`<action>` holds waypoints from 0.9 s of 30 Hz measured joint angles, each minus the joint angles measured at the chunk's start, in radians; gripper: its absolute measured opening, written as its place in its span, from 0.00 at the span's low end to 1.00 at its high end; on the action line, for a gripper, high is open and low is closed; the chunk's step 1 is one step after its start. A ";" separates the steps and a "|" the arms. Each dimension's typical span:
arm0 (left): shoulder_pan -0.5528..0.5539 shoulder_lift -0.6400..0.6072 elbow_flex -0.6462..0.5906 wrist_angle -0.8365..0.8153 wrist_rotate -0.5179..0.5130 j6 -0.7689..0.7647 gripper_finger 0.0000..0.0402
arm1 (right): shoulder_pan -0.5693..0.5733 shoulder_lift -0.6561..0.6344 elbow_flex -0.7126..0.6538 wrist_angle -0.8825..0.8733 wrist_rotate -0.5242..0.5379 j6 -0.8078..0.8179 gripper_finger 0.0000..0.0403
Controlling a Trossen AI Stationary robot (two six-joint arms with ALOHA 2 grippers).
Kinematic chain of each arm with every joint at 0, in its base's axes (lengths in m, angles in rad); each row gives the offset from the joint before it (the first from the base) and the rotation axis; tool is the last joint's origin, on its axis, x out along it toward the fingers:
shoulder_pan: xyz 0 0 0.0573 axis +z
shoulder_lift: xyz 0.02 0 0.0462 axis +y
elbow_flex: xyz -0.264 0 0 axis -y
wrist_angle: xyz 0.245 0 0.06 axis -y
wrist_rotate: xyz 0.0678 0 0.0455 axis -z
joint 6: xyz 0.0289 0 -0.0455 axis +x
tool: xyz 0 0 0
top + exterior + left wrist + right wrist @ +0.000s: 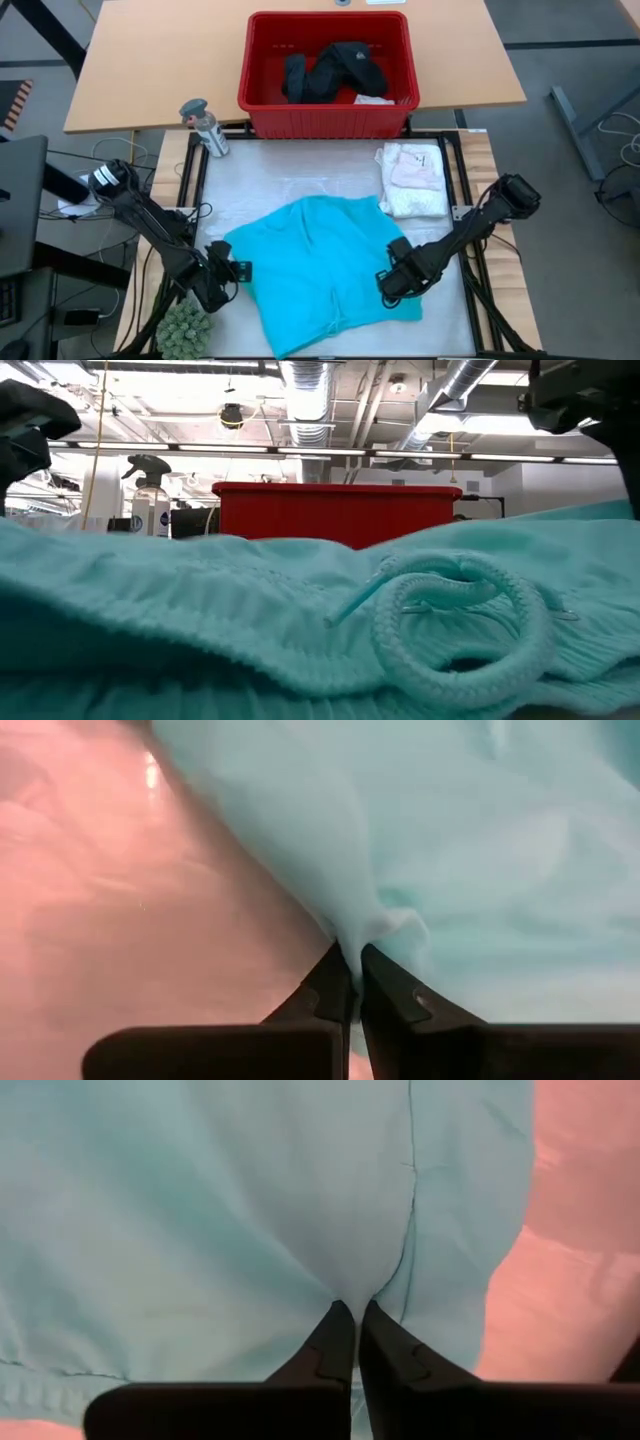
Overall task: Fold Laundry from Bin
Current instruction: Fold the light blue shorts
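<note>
Now we pinch the flat turquoise cloth garment (322, 268) on the desk at opposite edges, left gripper (236, 272) and right gripper (388, 281) jaws clenched, its length between them

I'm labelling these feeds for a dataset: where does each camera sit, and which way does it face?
High: above the table, facing down; turquoise garment, red bin, both arms.
Low: table height, facing across the garment to the bin; arm parts in the upper corners.
Left wrist: left gripper pinching the garment's edge.
Right wrist: right gripper pinching the garment.
All views share the garment.
</note>
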 joint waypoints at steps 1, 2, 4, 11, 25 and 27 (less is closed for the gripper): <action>0.000 -0.020 0.000 -0.022 0.000 0.000 0.00 | 0.005 0.000 0.004 -0.010 -0.007 0.001 0.10; 0.000 -0.040 0.000 -0.039 0.002 0.000 0.00 | 0.010 0.000 0.012 -0.020 -0.010 0.005 0.10; 0.000 -0.083 0.000 -0.058 -0.002 -0.001 0.00 | 0.023 0.000 0.037 -0.061 -0.010 0.043 0.09; 0.000 -0.192 0.001 -0.071 -0.004 0.000 0.00 | 0.058 -0.002 0.077 -0.274 -0.119 0.132 0.08; 0.006 -0.192 0.001 0.079 -0.040 0.101 0.05 | 0.074 0.002 -0.058 -0.159 -0.183 0.102 0.30; 0.006 -0.193 0.013 0.086 -0.069 0.121 0.07 | 0.074 -0.004 -0.058 -0.176 -0.172 0.117 0.34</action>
